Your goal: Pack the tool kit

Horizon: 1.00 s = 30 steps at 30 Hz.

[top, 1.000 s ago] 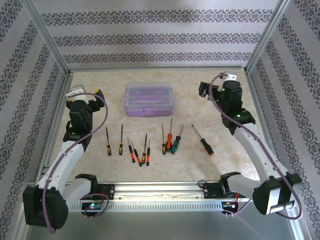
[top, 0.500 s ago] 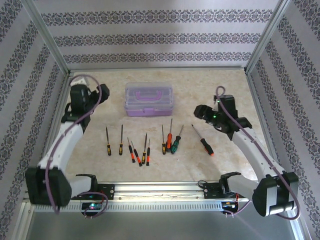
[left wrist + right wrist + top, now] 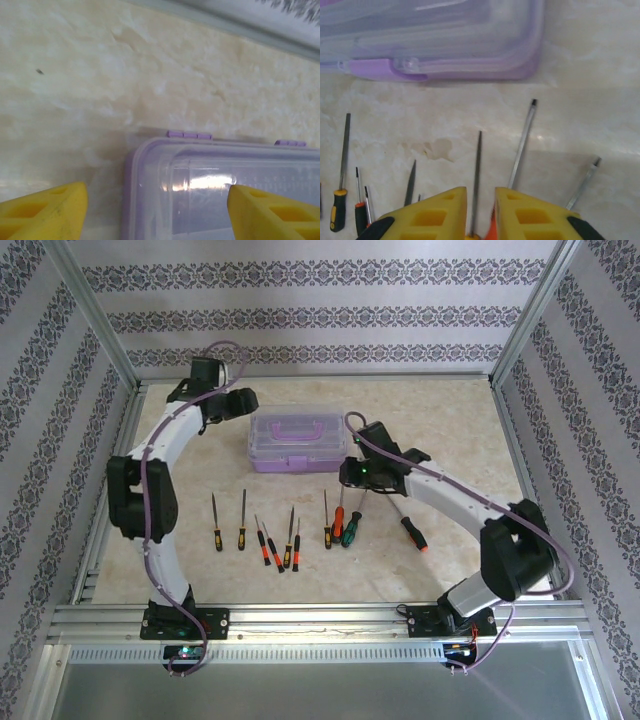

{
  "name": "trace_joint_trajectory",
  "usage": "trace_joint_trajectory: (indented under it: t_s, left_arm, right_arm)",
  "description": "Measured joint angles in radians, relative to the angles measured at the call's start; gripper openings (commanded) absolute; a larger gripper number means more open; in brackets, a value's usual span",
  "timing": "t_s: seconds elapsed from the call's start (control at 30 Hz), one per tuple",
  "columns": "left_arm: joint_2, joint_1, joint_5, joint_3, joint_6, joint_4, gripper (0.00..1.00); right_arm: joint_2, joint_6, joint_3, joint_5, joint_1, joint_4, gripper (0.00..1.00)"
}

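Desk (image 3: 450, 410): marbled, carrying the whole kit.

Box (image 3: 298, 438): purple, lid down and latched, at centre rear; apparently nothing packed yet.

Left claw (image 3: 240, 403): at the box's rear left corner, spread wide, one finger beside the side wall, the other above the lid; contact not evident.

Right claw (image 3: 348, 472): just in front of the box's right end, over the tips of the middle screwdrivers; narrow, with a thin shaft running into the slim gap and an orange handle (image 3: 490, 231) at its foot; grip not confirmable.

Screwdrivers (image 3: 290, 530): loose row nearer the front edge, one lying apart on the right.

Step in hand, probably: bringing both arms to the box to turn it. For a clean result: set the left fingers on the walls, not the lid, to leave the lid free; release the latch before carrying anything over; set the right claw on the box too, never on a screwdriver; turn it level, clear of the row.

Against the frame a second earlier: both arms swung in from the desk's side edges, left to the box's rear, right to its front; box and screwdrivers unmoved.
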Motion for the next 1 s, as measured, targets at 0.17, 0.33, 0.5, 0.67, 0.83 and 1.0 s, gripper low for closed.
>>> trace_joint_trajectory:
  t_s: [0.17, 0.33, 0.5, 0.67, 0.83, 1.0]
  left_arm:
    - [0.109, -0.023, 0.03, 0.113, 0.006, -0.068, 0.74]
    - [0.142, -0.025, 0.037, 0.181, 0.022, -0.092, 0.73]
    - [0.142, -0.034, 0.041, 0.167, 0.04, -0.103, 0.71]
    - [0.069, -0.039, 0.047, 0.031, 0.043, -0.018, 0.7]
    - [-0.056, -0.049, 0.041, -0.179, 0.023, 0.105, 0.69]
    - [-0.157, -0.082, 0.035, -0.334, -0.004, 0.184, 0.68]
  right_arm:
    - [0.128, 0.001, 0.111, 0.023, 0.005, 0.018, 0.19]
    - [0.235, 0.0, 0.191, 0.033, -0.006, 0.016, 0.19]
    - [0.296, 0.001, 0.239, 0.035, -0.042, 0.016, 0.21]
    - [0.315, 0.002, 0.26, 0.035, -0.085, 0.014, 0.28]
    - [0.368, -0.008, 0.332, 0.019, -0.13, -0.01, 0.31]
    - [0.459, -0.011, 0.437, -0.005, -0.177, -0.014, 0.36]
